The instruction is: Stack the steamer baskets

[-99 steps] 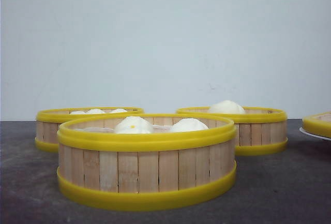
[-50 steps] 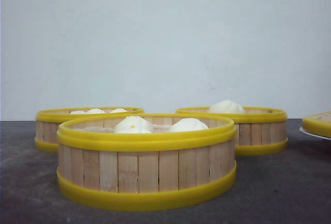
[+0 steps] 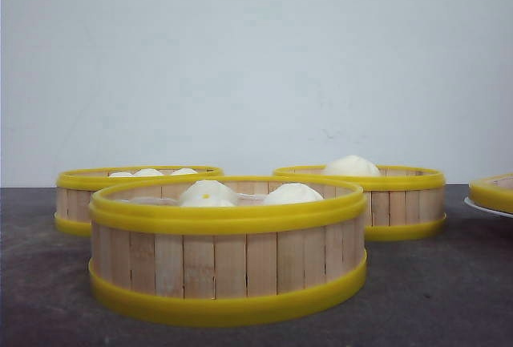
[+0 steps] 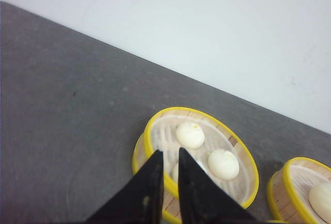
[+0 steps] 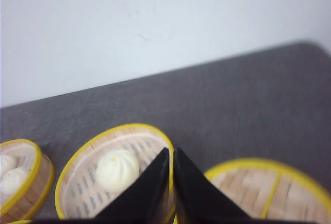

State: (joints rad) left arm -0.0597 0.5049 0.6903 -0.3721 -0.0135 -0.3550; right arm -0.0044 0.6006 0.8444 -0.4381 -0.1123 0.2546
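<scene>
The nearest steamer basket [image 3: 228, 251] sits by the worktop's [image 3: 433, 291] front edge, holding buns [image 3: 207, 193]. Behind it, the left basket [image 3: 76, 195] and right basket [image 3: 401, 199] stand toward the back edge. Left gripper [image 4: 169, 158] and right gripper [image 5: 171, 154] hover, fingers nearly closed, holding nothing.

Light: even, soft, fairly bright in all three views; source cannot be told.
Shadows: faint and diffuse on the table [image 3: 449, 291] around the baskets [image 3: 228, 247].
Glare: mild sheen on the yellow rims; wall [image 3: 256, 58] pale, nearly washed out.
Blur: front view slightly soft and grainy; right wrist view blurred, worst at the lid [image 5: 269, 190].
Focus: fingers [image 4: 150, 193] dark, without detail.
</scene>
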